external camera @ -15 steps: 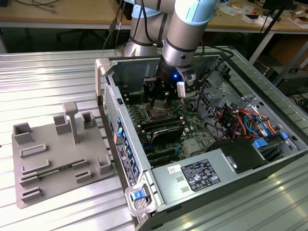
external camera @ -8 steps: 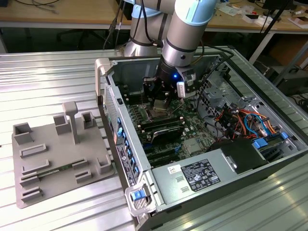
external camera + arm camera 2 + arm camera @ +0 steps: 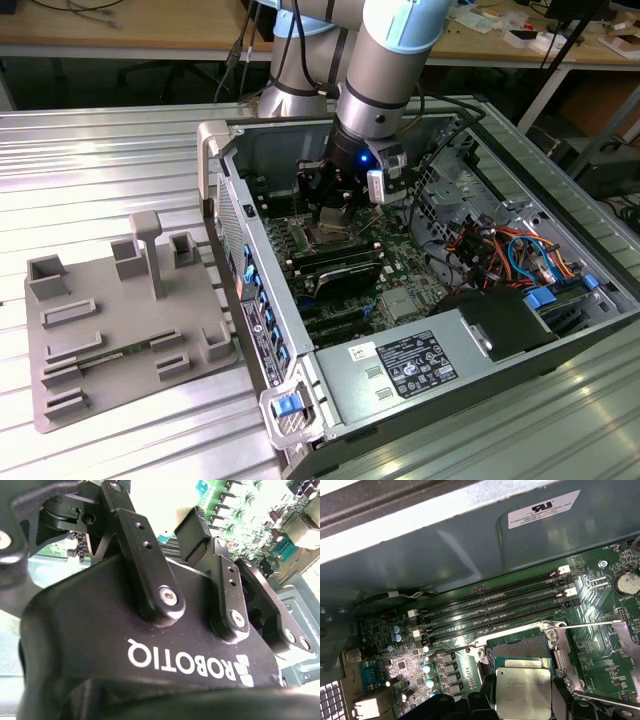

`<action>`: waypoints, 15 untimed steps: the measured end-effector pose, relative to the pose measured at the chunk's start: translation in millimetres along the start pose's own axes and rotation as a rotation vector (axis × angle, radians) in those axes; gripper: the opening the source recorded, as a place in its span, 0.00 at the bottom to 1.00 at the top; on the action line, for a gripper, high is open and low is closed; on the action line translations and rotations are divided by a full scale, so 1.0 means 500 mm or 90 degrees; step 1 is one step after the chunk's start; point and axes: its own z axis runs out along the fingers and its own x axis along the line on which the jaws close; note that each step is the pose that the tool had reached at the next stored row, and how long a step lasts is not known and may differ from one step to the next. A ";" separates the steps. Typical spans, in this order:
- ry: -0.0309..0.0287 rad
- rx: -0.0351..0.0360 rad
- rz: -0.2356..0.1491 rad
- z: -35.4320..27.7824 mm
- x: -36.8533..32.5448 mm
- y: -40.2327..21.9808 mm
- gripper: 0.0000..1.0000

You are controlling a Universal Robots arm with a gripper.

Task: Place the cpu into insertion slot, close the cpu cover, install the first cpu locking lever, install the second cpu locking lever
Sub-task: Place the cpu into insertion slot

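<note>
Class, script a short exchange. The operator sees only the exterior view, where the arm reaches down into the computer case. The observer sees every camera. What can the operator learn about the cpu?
Operator: Is the cpu in the gripper?
Observer: Yes. In the first wrist view the gripper clasps the cpu by two opposite sides.
Operator: Is it seated?
Observer: It seems not. Bare pins of the insertion slot show past the cpu's edge.

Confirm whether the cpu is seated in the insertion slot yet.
Not seated. In the first wrist view the cpu sits offset over the insertion slot, whose pins show bare beside it.
</note>
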 end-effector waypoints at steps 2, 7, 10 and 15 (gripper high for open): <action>0.0000 0.0000 0.001 0.000 0.000 0.000 0.55; -0.0001 0.0000 0.003 0.001 0.000 0.000 0.55; -0.0001 -0.0001 0.004 0.001 0.000 0.000 0.55; -0.0001 -0.0001 0.007 0.001 0.000 0.000 0.55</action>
